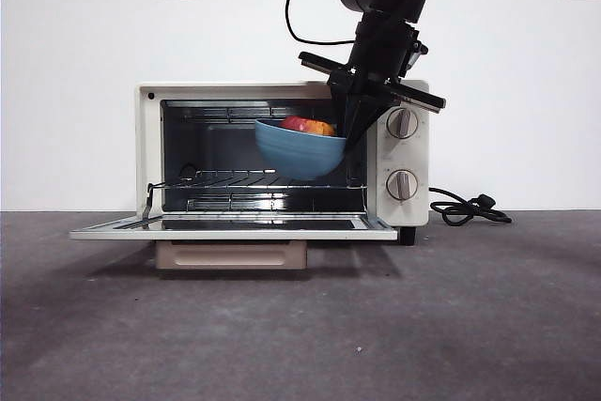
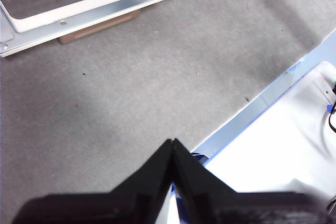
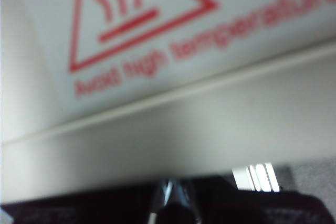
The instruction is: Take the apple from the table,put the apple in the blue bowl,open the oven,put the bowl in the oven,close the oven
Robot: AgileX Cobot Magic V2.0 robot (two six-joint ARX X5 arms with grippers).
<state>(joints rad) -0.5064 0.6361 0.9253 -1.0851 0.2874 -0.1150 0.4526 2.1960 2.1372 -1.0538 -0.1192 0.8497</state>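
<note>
Blue bowl (image 1: 299, 152) with red apple (image 1: 308, 126) inside oven (image 1: 282, 152)

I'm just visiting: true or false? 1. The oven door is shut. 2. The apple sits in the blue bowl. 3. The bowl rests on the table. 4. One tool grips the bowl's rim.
1. False: the oven door lies folded down, open.
2. True: the apple shows above the blue bowl rim.
3. False: it hangs above the oven's wire rack, inside the opening.
4. True: the right tool holds its rim; the left tool waits, shut, over the table.
</note>
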